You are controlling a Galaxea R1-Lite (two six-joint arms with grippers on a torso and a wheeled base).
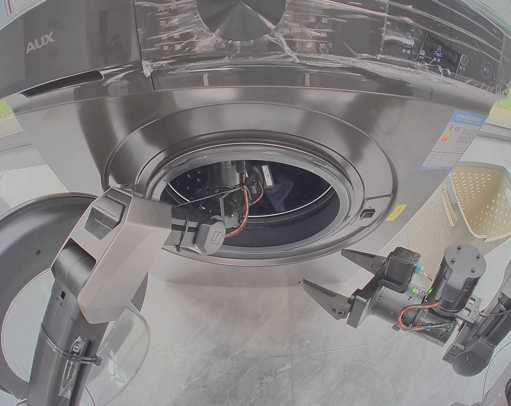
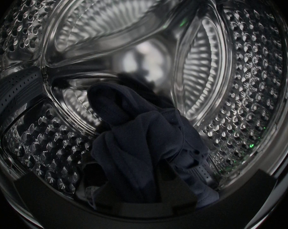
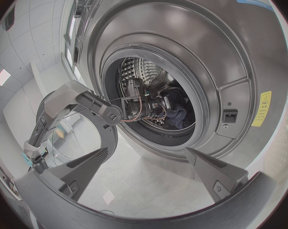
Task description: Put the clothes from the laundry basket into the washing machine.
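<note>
Because the load had to go well inside the drum (image 2: 252,80), the left gripper (image 3: 163,105) sat past the door opening of the washing machine (image 1: 267,119), low and just above the drum floor. A dark blue garment (image 2: 140,137) hung from the left gripper's fingers, well inside the drum. The cloth covered part of the tool, but the left gripper was clamped on the garment.

The right gripper (image 1: 323,266) was spread wide and held nothing. It hung outside the machine, below and to the right of the opening, probably parked there to leave the opening free for the other arm. The door (image 1: 19,243) stood swung fully open on the left side, clear of both arms. The laundry basket (image 1: 481,198), cream and perforated, stood just beside the machine on the right, within reach of the right arm; its contents could not be seen.

Count: one washing machine, one door, one basket, two grippers, one dark garment in the drum. A paler scrap beneath the garment may have been a second item; this could not be confirmed.
</note>
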